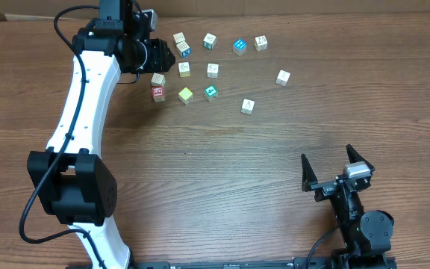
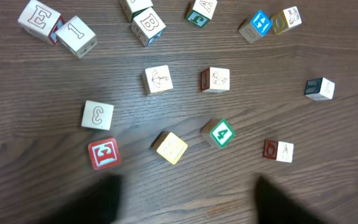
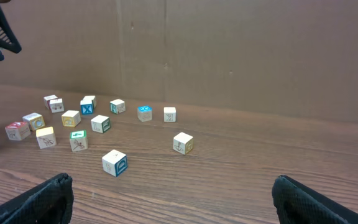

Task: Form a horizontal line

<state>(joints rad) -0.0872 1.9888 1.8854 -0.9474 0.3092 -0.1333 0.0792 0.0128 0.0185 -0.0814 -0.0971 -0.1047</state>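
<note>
My left gripper (image 1: 169, 54) (image 2: 185, 186) hangs open over the far-left cluster of cubes, with nothing between its fingers. A red-faced cube (image 1: 157, 93) (image 2: 104, 154) lies on the table, and a whitish cube marked 3 (image 1: 158, 79) (image 2: 97, 115) sits just behind it. To the red cube's right comes a pale yellow cube (image 1: 186, 95) (image 2: 171, 147). The blue cube with the white X (image 1: 185, 51) (image 3: 87, 107) sits further back, close to the left fingers. My right gripper (image 1: 327, 158) (image 3: 174, 186) stands open and empty at the near right, far from all cubes.
A green cube marked 4 (image 1: 210, 92) (image 2: 218, 132) continues the row right of the yellow one. Several other lettered cubes are scattered behind and to the right, among them a bright blue one (image 1: 239, 46) and a lone one (image 1: 247, 106). A cardboard wall (image 3: 229, 50) backs the table.
</note>
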